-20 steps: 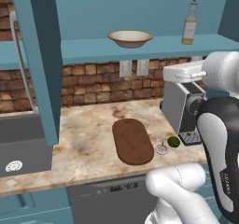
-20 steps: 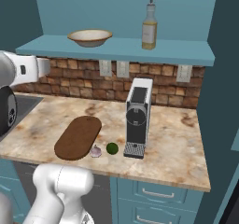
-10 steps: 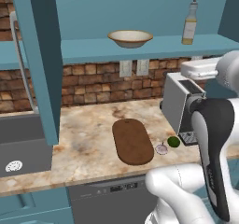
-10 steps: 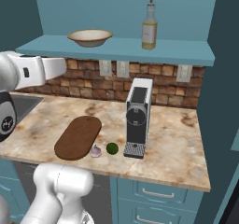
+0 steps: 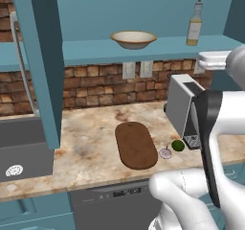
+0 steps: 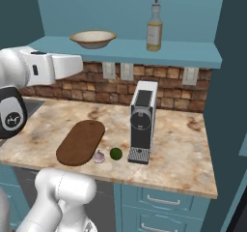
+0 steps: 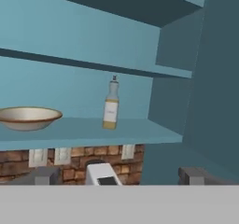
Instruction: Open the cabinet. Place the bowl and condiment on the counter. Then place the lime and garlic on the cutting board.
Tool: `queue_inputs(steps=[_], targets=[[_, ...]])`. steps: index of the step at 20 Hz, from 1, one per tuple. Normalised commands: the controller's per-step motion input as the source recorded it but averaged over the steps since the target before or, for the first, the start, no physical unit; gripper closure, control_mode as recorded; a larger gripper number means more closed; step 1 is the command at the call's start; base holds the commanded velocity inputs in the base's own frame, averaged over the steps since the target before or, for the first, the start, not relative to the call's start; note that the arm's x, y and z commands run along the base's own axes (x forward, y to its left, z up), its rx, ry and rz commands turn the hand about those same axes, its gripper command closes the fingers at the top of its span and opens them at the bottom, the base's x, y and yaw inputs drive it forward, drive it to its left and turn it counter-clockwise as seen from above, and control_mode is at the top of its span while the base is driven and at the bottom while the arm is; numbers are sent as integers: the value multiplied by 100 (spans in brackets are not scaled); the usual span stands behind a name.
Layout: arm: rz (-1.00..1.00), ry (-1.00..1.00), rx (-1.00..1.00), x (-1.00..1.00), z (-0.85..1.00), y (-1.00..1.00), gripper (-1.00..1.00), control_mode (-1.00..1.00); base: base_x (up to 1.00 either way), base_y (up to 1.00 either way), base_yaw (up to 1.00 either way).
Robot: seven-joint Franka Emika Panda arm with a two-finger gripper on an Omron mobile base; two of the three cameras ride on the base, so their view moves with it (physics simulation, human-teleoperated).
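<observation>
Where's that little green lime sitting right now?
The lime lies on the counter, between the garlic and the foot of the coffee machine, just off the cutting board's end.

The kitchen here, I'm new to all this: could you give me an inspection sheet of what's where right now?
Surface: marbled counter, with free room right of the coffee machine.
Job's things: cabinet door open; bowl and condiment upright on the lower cabinet shelf, apart. Cutting board bare on the counter; garlic and lime lie beside its end, on the counter.
Clutter: coffee machine right of the lime.
Grippers: gripper open, empty, facing the shelf with bowl and condiment ahead.
Cables: nothing seen.
Surroundings: brick backsplash with wall outlets, sink at the left, dishwasher under the counter.
</observation>
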Motion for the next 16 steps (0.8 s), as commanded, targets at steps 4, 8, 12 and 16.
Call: queue_inputs(steps=[4,8,12,16], targets=[[-1,-1,3,34,-2,-18,-100,-100,0,0,0],[0,-3,9,36,-3,-15,-100,-100,0,0,0],[0,-6,7,24,0,0,-100,-100,0,0,0],[0,-5,5,31,0,0,-100,-100,0,0,0]])
